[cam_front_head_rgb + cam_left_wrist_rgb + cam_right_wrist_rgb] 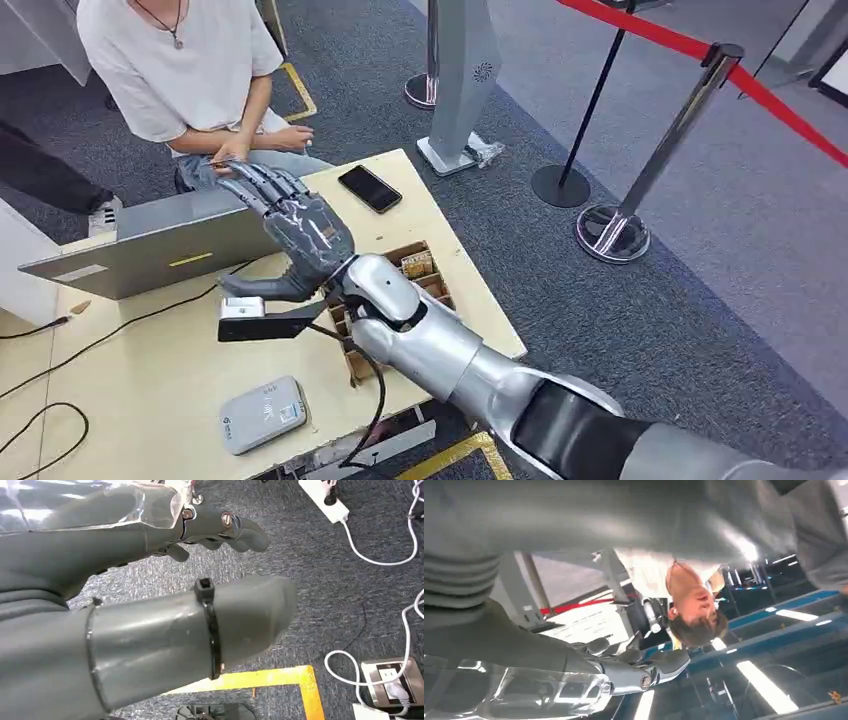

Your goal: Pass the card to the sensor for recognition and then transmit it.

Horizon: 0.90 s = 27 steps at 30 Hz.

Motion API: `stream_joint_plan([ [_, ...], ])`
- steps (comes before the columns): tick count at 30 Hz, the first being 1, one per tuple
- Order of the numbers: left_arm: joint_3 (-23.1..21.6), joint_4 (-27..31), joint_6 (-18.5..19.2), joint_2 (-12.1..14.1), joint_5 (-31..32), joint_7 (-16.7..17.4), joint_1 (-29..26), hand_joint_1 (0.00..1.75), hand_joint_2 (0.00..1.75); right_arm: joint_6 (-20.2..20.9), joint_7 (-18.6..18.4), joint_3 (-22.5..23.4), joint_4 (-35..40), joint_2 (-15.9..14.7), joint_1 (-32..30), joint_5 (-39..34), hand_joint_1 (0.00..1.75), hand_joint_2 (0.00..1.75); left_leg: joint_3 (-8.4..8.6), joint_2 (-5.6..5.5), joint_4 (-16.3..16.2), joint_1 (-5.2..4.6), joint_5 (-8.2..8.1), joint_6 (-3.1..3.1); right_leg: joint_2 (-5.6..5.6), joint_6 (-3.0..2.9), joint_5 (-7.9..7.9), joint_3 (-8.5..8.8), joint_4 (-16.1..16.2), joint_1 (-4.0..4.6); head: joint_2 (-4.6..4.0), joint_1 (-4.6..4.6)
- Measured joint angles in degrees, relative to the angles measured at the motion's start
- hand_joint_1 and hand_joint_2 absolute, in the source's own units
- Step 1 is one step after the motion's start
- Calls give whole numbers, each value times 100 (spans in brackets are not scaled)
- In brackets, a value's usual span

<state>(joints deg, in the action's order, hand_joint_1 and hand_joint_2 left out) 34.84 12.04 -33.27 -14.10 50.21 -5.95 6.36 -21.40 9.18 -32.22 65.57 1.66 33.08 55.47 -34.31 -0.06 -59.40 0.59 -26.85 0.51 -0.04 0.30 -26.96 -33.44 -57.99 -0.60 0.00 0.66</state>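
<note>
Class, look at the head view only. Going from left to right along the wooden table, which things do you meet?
Laptop → grey card reader → black phone → cardboard compartment box.

On the desk (150, 400): one laptop (150, 240), one black phone (369, 188), one grey card reader (262, 413), one divided cardboard box (420, 270). On the floor: three stanchion posts (612, 232), one person (190, 70) seated.

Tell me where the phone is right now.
In the head view the phone lies flat near the table's far edge, beyond the right hand, to the right of the laptop and behind the card box.
</note>
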Motion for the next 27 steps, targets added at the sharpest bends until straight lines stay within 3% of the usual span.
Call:
stream_joint_plan([
  [9,52,0,22,0,20,-15,-2,0,0,-258,-35,-63,55,-295,-380,124,0,175,0,0,0,0,0,0,-1,0,0,1,0,0,0,0],
  [27,52,0,33,0,17,-83,-5,0,0,-255,-96,-133,192,-789,-921,113,0,175,-1,-1,0,-1,0,-1,-1,0,0,1,1,0,0,0],
])
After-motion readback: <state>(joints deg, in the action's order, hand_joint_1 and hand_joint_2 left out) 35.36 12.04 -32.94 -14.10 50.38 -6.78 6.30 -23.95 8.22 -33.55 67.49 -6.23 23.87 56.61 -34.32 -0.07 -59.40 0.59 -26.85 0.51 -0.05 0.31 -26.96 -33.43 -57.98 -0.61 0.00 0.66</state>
